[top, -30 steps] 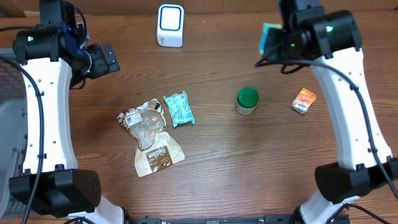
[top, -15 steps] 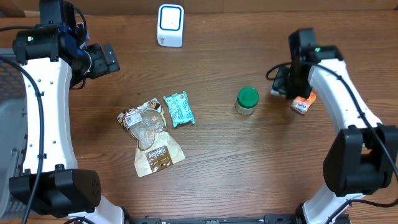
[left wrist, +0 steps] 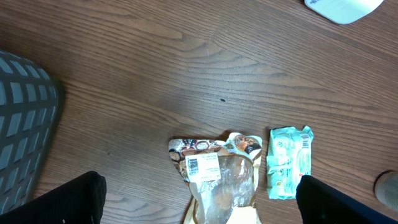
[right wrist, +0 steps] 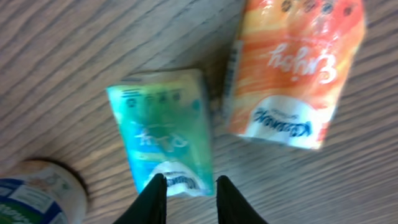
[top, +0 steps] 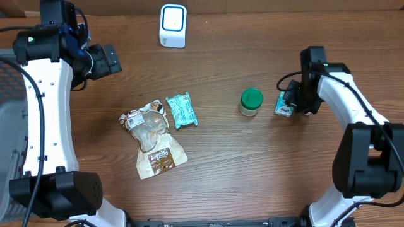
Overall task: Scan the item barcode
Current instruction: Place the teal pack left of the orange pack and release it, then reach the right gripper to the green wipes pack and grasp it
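A small teal pack point(right wrist: 165, 127) lies flat on the wooden table, close beside an orange pack point(right wrist: 292, 68). My right gripper point(right wrist: 191, 178) is low over the teal pack's near end. Its jaws stand slightly apart, straddling that end, so it is open. From overhead the teal pack point(top: 285, 104) shows just left of the right gripper point(top: 291, 101), whose arm hides the orange pack. The white scanner point(top: 172, 25) stands at the table's back. My left gripper point(top: 104, 61) hovers high at the left, wide open and empty point(left wrist: 199, 180).
A green-lidded jar point(top: 251, 101) stands just left of the teal pack. A brown pouch point(top: 151, 135) and a second teal packet point(top: 182, 111) lie left of centre. A grey basket point(top: 9, 113) sits off the left edge.
My right arm has come down from the back to the table beside the orange pack. The teal pack now lies on the wood and the jaws have parted. The left arm is still.
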Available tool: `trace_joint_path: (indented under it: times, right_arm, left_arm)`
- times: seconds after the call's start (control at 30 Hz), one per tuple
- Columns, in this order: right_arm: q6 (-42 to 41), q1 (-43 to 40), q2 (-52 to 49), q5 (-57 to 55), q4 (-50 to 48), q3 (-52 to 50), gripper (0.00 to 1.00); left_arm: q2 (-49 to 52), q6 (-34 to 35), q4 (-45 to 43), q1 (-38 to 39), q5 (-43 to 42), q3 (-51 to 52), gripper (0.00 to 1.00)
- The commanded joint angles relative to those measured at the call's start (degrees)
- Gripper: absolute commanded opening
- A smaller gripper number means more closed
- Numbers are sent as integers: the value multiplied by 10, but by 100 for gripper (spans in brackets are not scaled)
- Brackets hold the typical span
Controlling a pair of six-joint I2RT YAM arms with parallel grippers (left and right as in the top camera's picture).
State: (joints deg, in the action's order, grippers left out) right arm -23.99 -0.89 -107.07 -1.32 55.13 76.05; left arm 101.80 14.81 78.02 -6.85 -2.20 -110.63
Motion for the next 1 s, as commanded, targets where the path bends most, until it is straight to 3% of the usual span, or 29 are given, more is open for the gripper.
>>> trace_joint_path:
  times: [0.0, 0.13, 0.33, 0.5, 0.73, 0.97]
  right_arm:
    - [4, -7, 4, 2, 2, 2, 28]
    - [56, -7, 4, 43, 43, 52, 40]
    - [106, 9, 4, 136, 149, 218, 43]
    - [108, 56, 4, 209, 163, 315, 44]
    - [41, 169, -3, 241, 105, 289, 43]
    - [-40, 304, -38, 241, -7, 220, 26]
  left_arm:
    - [-7, 0, -1, 3, -4, -5, 100]
    - [-7, 0, -1, 3, -4, -5, 100]
    - [-7, 0, -1, 3, -4, -5, 100]
    - [-7, 0, -1, 3, -4, -5, 100]
    - [-7, 0, -1, 3, -4, -5, 99]
    - [-7, 0, -1, 3, -4, -5, 100]
